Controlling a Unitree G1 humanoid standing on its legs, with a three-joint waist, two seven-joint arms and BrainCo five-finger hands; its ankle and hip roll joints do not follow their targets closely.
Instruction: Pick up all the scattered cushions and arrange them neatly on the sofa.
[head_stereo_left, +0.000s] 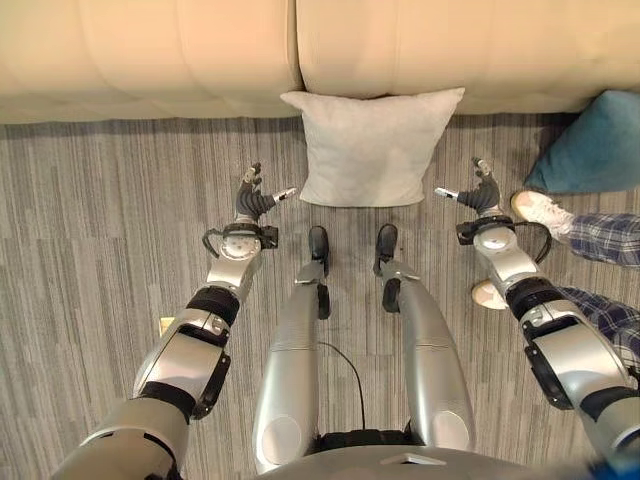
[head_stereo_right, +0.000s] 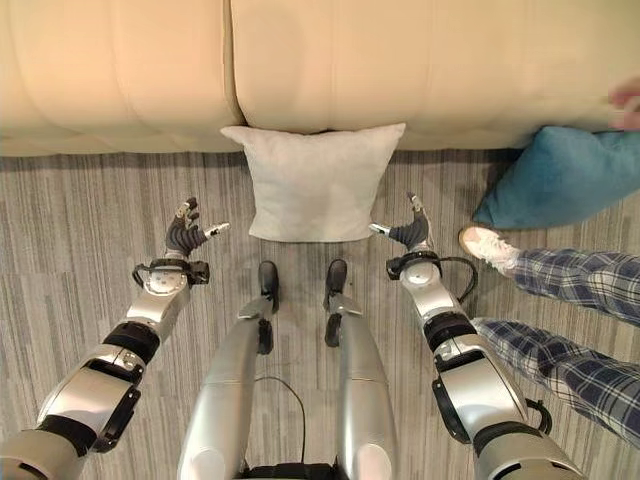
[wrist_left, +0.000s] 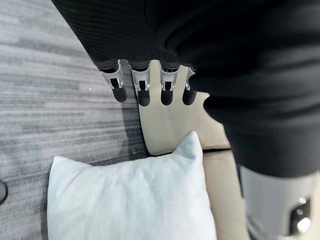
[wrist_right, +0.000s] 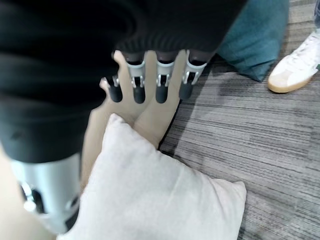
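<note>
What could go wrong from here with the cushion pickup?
1. Both hands, left hand and right hand, flank the white cushion without touching it; an uneven squeeze could let the soft cushion slip or fold.
2. A person's shoe sits close to the right hand; an outward swing might hit it.
3. The teal cushion lies beside the person's legs, so reaching it looks awkward.

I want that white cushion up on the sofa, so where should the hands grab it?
Take the white cushion by its two side edges, left hand and right hand closing inward. It leans against the sofa front, both sides exposed, an open hand flanking each.
</note>
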